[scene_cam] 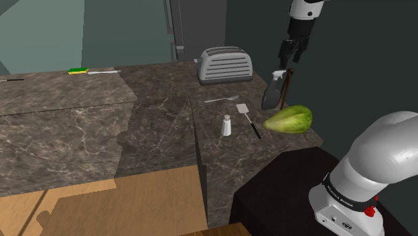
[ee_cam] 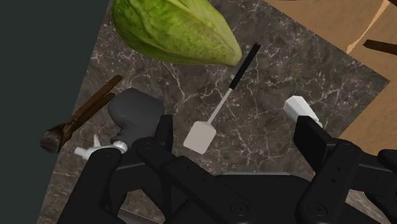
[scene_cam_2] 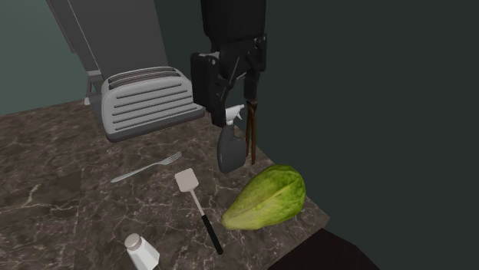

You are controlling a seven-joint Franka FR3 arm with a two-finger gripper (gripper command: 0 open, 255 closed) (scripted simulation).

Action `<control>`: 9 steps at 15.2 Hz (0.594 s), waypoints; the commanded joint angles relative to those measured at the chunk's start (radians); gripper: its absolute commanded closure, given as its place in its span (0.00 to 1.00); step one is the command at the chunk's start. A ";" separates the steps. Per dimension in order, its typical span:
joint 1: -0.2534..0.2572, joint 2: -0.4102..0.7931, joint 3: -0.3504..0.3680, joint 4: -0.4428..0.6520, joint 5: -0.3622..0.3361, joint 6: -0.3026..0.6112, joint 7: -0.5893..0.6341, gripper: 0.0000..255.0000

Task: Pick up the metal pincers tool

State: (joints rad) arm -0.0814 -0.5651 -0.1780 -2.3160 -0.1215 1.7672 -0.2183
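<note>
Claw (ee_cam: 236,130) was wide open with nothing in it, both black fingers (ee_cam: 310,137) well apart and clear of everything. It hung above the grey spray bottle (ee_cam: 135,111), pointing down at the dark marble counter (scene_cam: 80,134).

Pincers (ee_cam: 81,118): drawn brown, not shiny. They stood just beside the spray bottle on its wall side, handles down, leaning at the dark wall (scene_cam_2: 368,92). I couldn't tell whether they touched the bottle. They weren't between the fingers. In the wrist view they sat outside the finger nearer the bottle.

The rest, relative to the spray bottle:
- Green lettuce head (ee_cam: 175,28) lay near it on the stand's side, close to the counter edge.
- White spatula (ee_cam: 202,135) with a black handle lay near it on the side away from the wall, blade roughly under the open claw.
- Fork (scene_cam: 221,100) lay past the spatula, farther from the bottle.
- Small white shaker (scene_cam: 227,125) stood upright, farther out than the spatula.
- Grey toaster (scene_cam: 226,65) stood along the wall to the shoulder view's left of the bottle, apart from it.
- Green-and-yellow sponge (scene_cam: 78,70) was well apart from it, far along the counter.
</note>
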 commanded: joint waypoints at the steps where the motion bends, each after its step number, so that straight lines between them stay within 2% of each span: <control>1: -0.012 0.048 -0.043 0.016 -0.013 0.034 -0.050 0.00; 9: -0.036 0.292 -0.188 0.155 0.007 0.143 -0.234 0.00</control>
State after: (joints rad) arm -0.1116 -0.3090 -0.3423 -2.1763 -0.1194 1.8899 -0.4198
